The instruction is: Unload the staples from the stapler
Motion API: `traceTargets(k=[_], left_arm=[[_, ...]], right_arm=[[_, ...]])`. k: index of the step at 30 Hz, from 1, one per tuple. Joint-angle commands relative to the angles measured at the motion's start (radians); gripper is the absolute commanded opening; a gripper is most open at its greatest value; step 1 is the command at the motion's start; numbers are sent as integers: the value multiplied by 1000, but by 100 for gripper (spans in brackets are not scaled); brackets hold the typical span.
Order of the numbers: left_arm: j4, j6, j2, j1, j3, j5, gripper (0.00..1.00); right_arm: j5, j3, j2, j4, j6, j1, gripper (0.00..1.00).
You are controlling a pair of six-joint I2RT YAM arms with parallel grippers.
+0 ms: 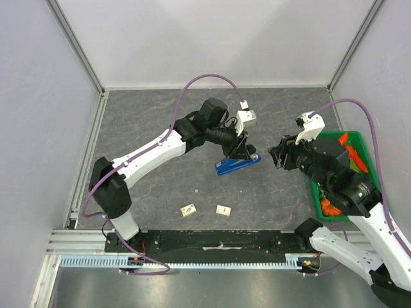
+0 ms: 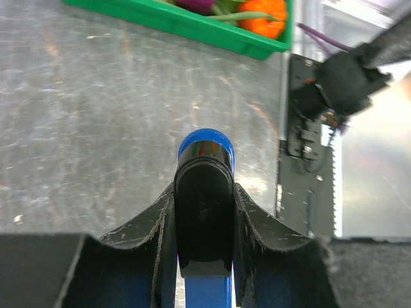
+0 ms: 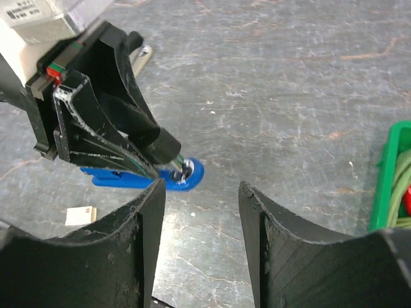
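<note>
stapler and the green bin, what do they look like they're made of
The stapler: blue base looks like glossy moulded plastic, with sharp highlights on it; the black end is smooth and shiny, likely plastic too. A silvery glint at its tip in the right wrist view suggests metal. The green bin: even colour, soft sheen, probably plastic.

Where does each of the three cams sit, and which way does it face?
Top external: above and behind the bases, looking down on the grey table; both arms show, left gripper clamped on the stapler, right gripper open beside it.
Left wrist: on the left wrist, looking along its own fingers over the stapler's black end toward the green bin.
Right wrist: on the right wrist, looking between its own open fingers at the left gripper and stapler.
Shared: all three show the stapler and the green bin.
</note>
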Motion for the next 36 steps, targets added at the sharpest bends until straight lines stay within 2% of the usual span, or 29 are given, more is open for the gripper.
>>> traceTargets(k=[1, 9, 14, 25, 36], left_arm=[[83, 35, -116, -1, -43, 268, 2], [146, 13, -240, -1, -135, 435, 2], [186, -13, -280, -1, -170, 501, 2], [221, -43, -308, -3, -192, 566, 2], [269, -79, -309, -1, -192, 587, 2]], right_arm=[[-190, 71, -5, -34, -70, -1, 56], [-488, 96, 18, -74, -126, 0, 53], [-605, 95, 18, -77, -149, -1, 49], [-749, 96, 47, -45, -150, -1, 43], [-818, 39, 58, 1, -136, 0, 40]])
